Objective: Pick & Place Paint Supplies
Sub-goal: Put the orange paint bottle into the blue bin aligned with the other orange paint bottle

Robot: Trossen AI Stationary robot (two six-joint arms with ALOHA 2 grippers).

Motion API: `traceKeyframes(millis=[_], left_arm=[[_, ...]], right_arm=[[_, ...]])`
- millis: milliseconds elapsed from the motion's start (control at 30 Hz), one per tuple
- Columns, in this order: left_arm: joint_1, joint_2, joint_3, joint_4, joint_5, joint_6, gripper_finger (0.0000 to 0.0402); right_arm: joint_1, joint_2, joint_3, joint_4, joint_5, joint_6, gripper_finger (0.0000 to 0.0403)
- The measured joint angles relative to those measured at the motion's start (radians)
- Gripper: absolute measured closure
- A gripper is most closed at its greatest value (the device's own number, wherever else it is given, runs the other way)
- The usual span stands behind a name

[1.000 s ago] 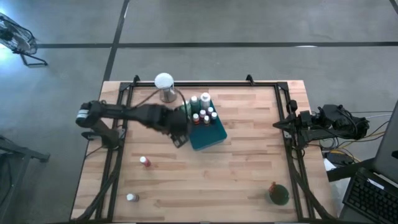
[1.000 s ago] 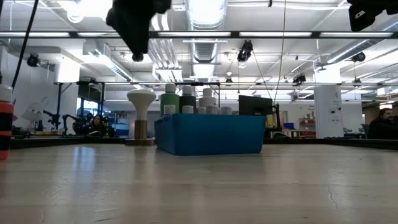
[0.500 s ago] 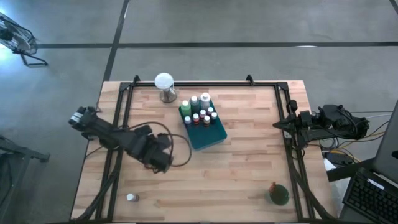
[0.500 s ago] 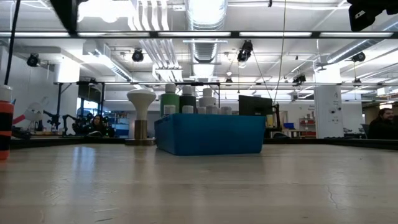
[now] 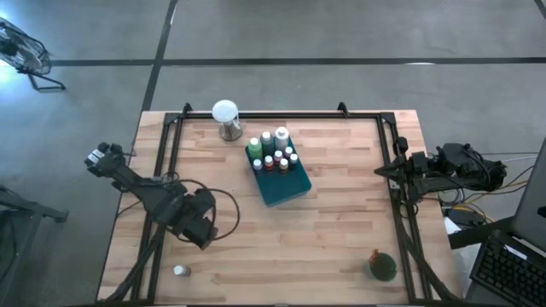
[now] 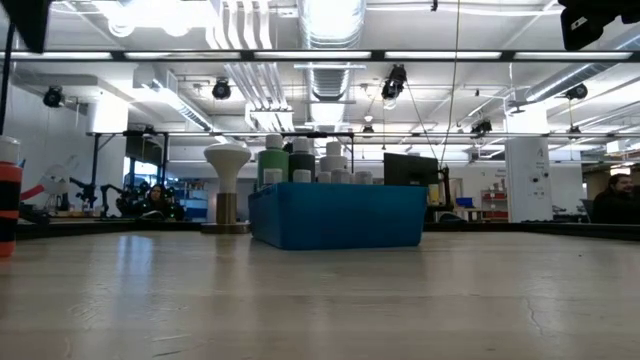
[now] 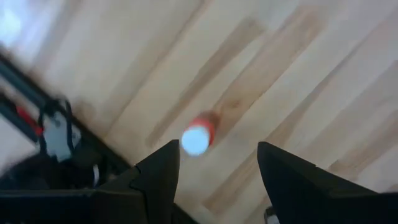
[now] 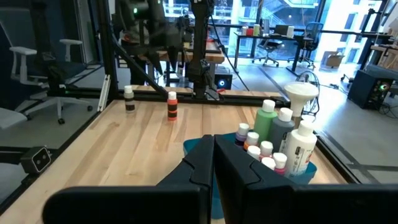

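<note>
The table point(image 5: 341, 213) holds a blue tray point(image 5: 286, 186) already stocked with a cluster of small bottles point(image 5: 275, 152), well away from the left gripper point(image 7: 214, 165). That gripper hangs over the near-left part of the table with its fingers spread and empty, and a red bottle point(image 7: 199, 135) with a white cap stands just ahead of the gap between them, a little off toward one finger. The step in hand looks like the approach to pick up this bottle. The next move likely calls for centring the gap on the cap, dropping straight down, and closing on the body below the cap.

The right gripper point(image 8: 213, 163) waits at the table's right edge, fingers pressed together, with nothing between them.

From above, the left arm covers the red bottle completely. A small white-capped bottle point(image 5: 179, 271) stands nearer the front-left corner, and a round, dark green object point(image 5: 381, 266) sits at the front right. No brushes can be made out anywhere.
</note>
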Motion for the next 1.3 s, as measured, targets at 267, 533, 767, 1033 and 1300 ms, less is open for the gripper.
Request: traceKeyframes(millis=[267,533,767,1033,1300], left_arm=[[-0.028,-0.002,-0.135,0.095,0.091,-0.011,0.0181],[-0.08,-0.018,-0.245,0.135,0.102,0.093,0.0181],[-0.144,-0.123,-0.347,0.177,0.068,0.133,0.0181],[-0.19,-0.264,-0.486,0.338,-0.017,0.149,0.0181],[-0.189,-0.288,-0.529,0.361,-0.004,0.162,0.0181]], right_arm=[[0.0,0.0,0.0,0.0,0.0,0.0,0.0394],[0.0,0.0,0.0,0.0,0.0,0.0,0.0394],[0.0,0.0,0.0,0.0,0.0,0.0,0.0394],[0.0,0.0,0.0,0.0,0.0,0.0,0.0394],[0.0,0.0,0.0,0.0,0.0,0.0,0.0394]])
